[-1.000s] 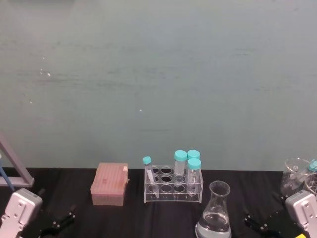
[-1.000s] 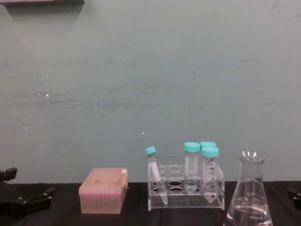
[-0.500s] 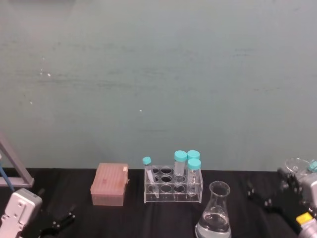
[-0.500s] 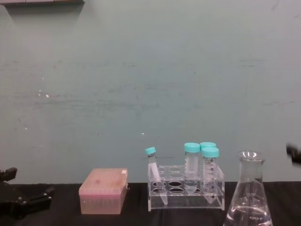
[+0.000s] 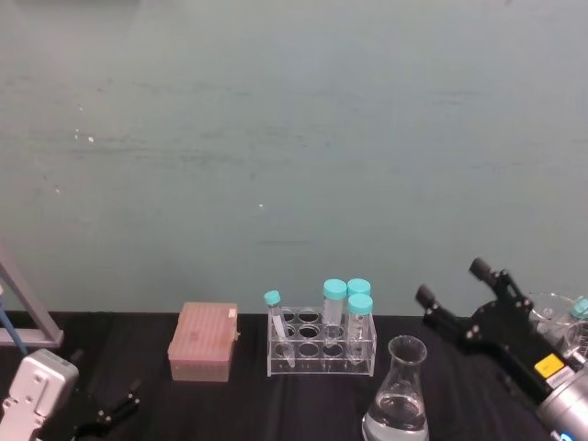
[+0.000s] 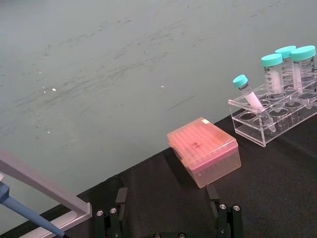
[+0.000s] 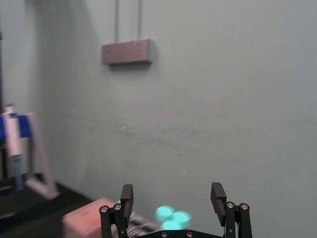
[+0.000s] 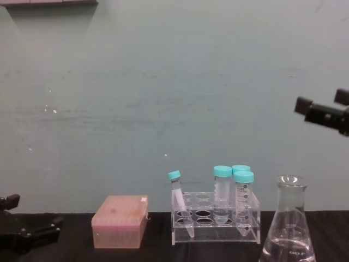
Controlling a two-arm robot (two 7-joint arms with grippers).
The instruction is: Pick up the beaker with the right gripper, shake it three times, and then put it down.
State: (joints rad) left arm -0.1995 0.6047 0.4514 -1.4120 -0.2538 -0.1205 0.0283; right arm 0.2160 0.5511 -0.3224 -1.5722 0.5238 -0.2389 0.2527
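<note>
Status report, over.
Right gripper open, hovering above-right of beaker. Left gripper open, parked low left. Beaker upright on table, ungripped. Tube rack behind, not blocking.

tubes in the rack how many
4. A small tube tilts at the rack's left end; one larger tube stands mid-rack; two more at the right end, one behind the other.

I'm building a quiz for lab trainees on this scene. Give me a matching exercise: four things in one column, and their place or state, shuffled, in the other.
1 beaker
2 pink tip box
3 right gripper
4 left gripper

A up in the air, jaws open
B on the table, left of the tube rack
C low by the table, at the robot's left
D on the table, holding clear liquid

Pairs: 1-D, 2-B, 3-A, 4-C
</note>
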